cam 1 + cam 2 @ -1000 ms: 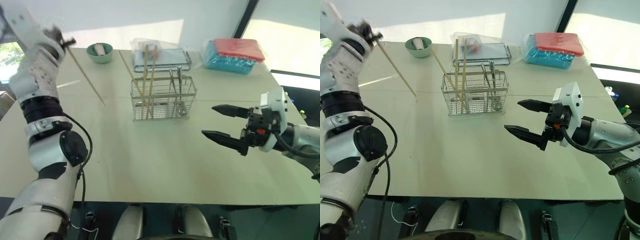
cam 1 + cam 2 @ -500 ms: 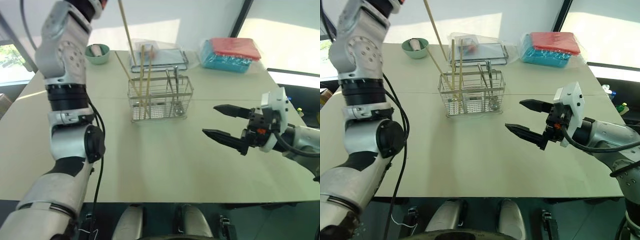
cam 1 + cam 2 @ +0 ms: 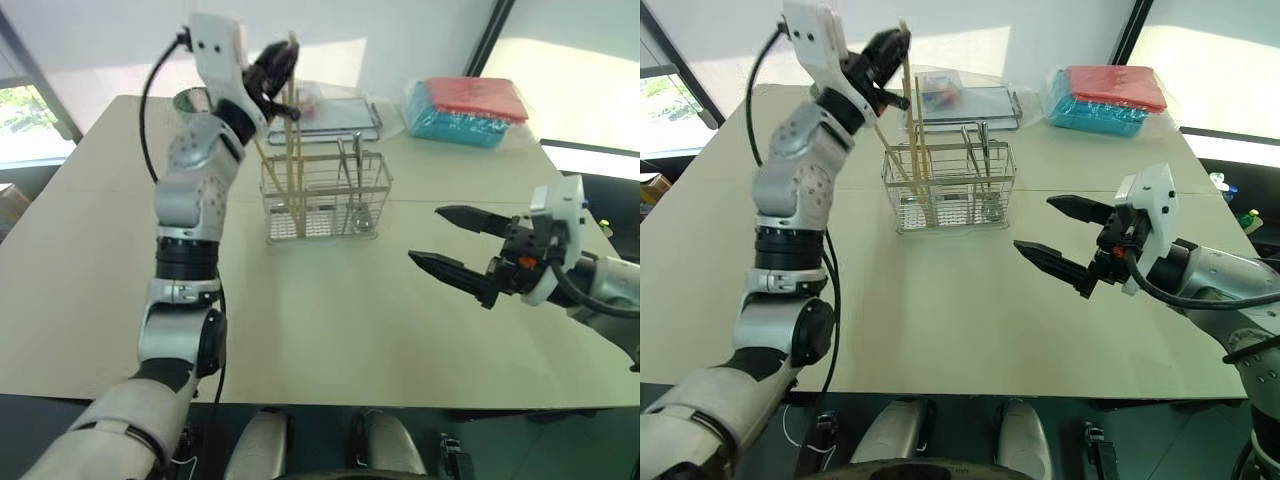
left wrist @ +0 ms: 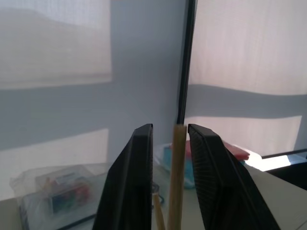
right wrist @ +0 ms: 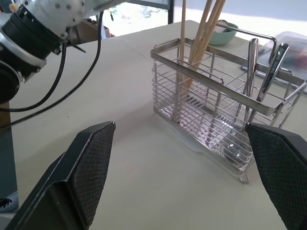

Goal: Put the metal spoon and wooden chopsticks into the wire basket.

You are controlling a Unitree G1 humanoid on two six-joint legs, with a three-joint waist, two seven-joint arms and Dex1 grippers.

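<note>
A chopstick (image 4: pixel 176 182) stands upright between the left gripper (image 4: pixel 169 187)'s two black fingers (image 4: pixel 129 187), which are slightly apart (contact unclear); a second chopstick tip (image 4: pixel 158 211) shows below, a wrapped tray (image 4: pixel 53 191) beyond.

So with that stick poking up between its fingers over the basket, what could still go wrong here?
The left gripper has its fingers apart around the top of a wooden chopstick standing in the wire basket. Pulling away, a finger might snag the stick and flick it out. The basket looks light and several tall sticks lean in one end, so a nudge might tip it.
</note>
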